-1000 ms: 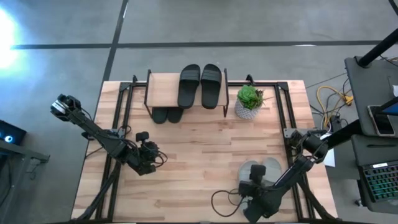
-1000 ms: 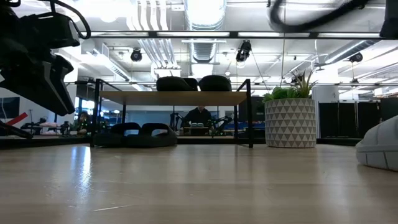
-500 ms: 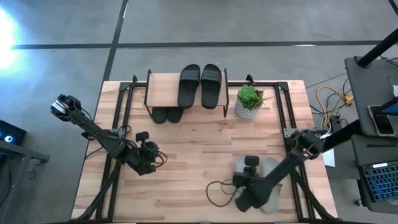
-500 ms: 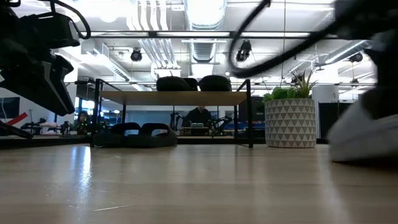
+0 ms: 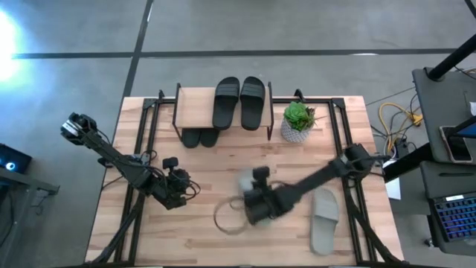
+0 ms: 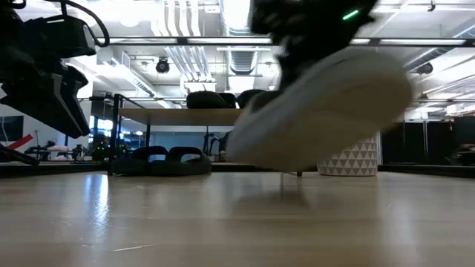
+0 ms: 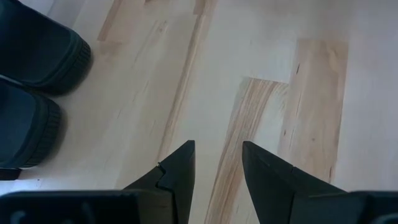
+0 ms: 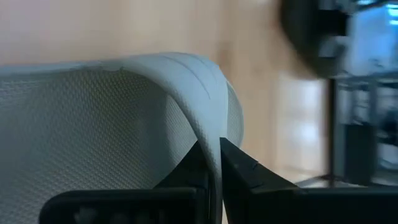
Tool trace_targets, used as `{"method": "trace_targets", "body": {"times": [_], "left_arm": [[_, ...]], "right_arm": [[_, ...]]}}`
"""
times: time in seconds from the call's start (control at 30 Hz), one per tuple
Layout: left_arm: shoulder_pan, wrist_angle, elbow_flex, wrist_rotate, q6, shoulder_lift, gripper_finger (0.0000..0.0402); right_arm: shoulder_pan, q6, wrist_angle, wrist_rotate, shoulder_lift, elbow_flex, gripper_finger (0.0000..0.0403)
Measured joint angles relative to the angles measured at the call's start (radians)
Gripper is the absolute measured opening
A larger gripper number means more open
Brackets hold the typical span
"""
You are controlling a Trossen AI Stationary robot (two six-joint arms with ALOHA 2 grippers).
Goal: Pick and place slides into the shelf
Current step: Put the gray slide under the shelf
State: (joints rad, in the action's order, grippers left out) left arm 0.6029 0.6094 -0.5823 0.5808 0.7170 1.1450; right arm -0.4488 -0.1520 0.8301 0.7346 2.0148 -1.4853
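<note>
My right gripper [image 5: 249,202] hangs over the middle of the table, shut on a light grey slide [image 6: 319,111] that is blurred in the low view. The other grey slide [image 5: 323,219] lies flat near the table's right front. Two black slides [image 5: 239,103] lie on the shelf's [image 5: 195,104] top plank, and two more [image 5: 199,138] sit under it on the tabletop. My left gripper [image 7: 217,165] waits open over bare wood at the table's left, with the black slides [image 7: 34,68] ahead of it. My right gripper pinches the edge of the grey slide's wide strap [image 8: 208,118] between its two fingers, one finger [image 8: 196,165] under the strap on the footbed side and the other outside it. The slide is lifted clear of the table and hangs tilted below the fingers.
A potted plant [image 5: 299,123] in a white patterned pot stands just right of the shelf. A loop of cable [image 5: 227,217] hangs below my right arm. Bare tabletop [image 5: 201,238] lies in front of the shelf.
My right gripper has swung from the table's near right corner toward the middle and a little up, rolling as it went. It has carried one grey slide with it, lifted clear of the table. The other grey slide has stayed where it lay.
</note>
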Motion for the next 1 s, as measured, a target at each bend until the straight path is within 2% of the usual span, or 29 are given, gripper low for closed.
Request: {"method": "trace_targets", "body": {"times": [0.1,0.37,0.63,0.8,0.9,1.0], "left_arm": [[0.000,0.001,0.000,0.004,0.000,0.000,0.0118],[-0.002,0.003,0.000,0.054,-0.047,0.000,0.0118],[-0.002,0.067,0.000,0.056,-0.045,0.000,0.0118],[-0.002,0.091,0.002,0.056,-0.045,0.000,0.0118],[-0.002,0.090,0.002,0.056,-0.050,-0.001,0.0118],[-0.003,0.091,0.002,0.056,-0.051,-0.001,0.0118]], "right_arm": [[0.080,0.083,-0.072,0.054,0.000,0.000,0.0013],[0.239,0.530,-0.462,0.044,0.043,0.000,0.0013],[0.322,0.524,-0.422,0.091,0.129,-0.005,0.0013],[0.367,0.470,-0.430,0.144,0.194,-0.085,0.0013],[0.404,0.469,-0.429,0.249,0.246,-0.139,0.0013],[0.437,0.463,-0.416,0.252,0.298,-0.197,0.0013]]}}
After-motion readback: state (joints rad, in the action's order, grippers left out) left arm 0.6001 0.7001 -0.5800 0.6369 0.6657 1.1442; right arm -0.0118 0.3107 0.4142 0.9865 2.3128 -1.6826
